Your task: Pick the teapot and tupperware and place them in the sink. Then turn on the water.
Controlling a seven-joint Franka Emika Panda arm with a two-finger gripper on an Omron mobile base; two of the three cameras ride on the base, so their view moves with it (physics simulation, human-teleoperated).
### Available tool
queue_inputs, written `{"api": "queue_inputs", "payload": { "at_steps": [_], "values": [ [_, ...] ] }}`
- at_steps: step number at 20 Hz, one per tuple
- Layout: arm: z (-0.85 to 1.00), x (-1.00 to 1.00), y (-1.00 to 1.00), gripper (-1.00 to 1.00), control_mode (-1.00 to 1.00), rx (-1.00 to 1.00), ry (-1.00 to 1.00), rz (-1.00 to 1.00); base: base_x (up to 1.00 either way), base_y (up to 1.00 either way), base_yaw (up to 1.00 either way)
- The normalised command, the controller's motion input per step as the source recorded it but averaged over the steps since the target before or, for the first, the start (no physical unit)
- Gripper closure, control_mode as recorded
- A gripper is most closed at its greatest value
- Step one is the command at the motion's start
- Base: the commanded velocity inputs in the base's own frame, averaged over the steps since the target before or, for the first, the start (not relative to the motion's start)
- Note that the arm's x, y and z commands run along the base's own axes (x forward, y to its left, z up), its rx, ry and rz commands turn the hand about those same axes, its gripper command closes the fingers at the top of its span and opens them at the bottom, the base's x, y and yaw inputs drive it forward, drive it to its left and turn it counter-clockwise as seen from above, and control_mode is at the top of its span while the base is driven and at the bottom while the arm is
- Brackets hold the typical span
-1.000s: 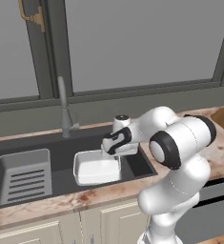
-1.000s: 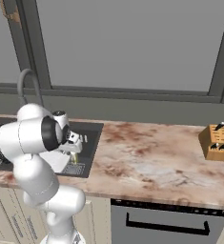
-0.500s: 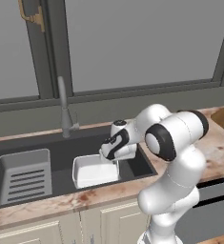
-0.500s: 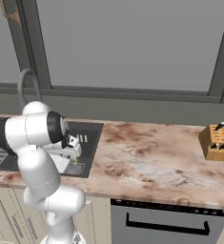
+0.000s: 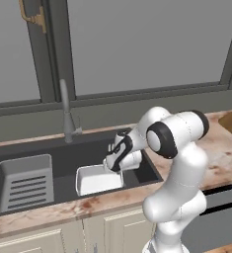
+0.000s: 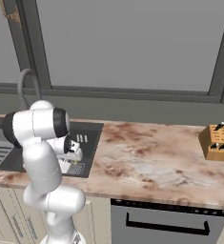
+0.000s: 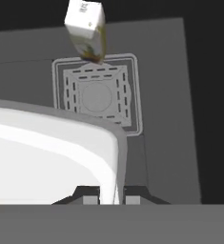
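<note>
I have the gripper (image 7: pixel 112 196) pinched on the thin rim of the white translucent rectangular plastic tupperware (image 5: pixel 98 179), rounded at its corners, held low inside the wide dark grey sink (image 5: pixel 88 148) beside a grey slotted rack (image 5: pixel 23 182). I judge this the placing step; next I must release the rim and lift clear. A small white carton (image 7: pixel 86 28) lies near the square drain (image 7: pixel 97 95).

tupperware (image 7: pixel 46 152) cut off at hand view left/bottom | gripper (image 5: pixel 109 167) fingertips hidden behind hand, left base view
</note>
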Motion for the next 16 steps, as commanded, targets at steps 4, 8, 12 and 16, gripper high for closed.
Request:
{"api": "queue_inputs", "payload": {
  "at_steps": [4,8,12,16],
  "values": [
    [-0.31,0.1,0.0,1.0,-1.0,0.0,0.0,0.0,0.0,0.0,0.0],
    [-0.38,0.18,0.0,1.0,-1.0,-0.02,0.0,0.0,0.0,0.0,0.0],
    [-0.44,0.15,0.0,1.0,-1.0,-0.01,0.0,0.0,0.0,0.0,0.0],
    [-0.28,0.08,0.0,1.0,-1.0,-0.02,0.0,0.01,0.0,0.0,0.0]
  ]
}}
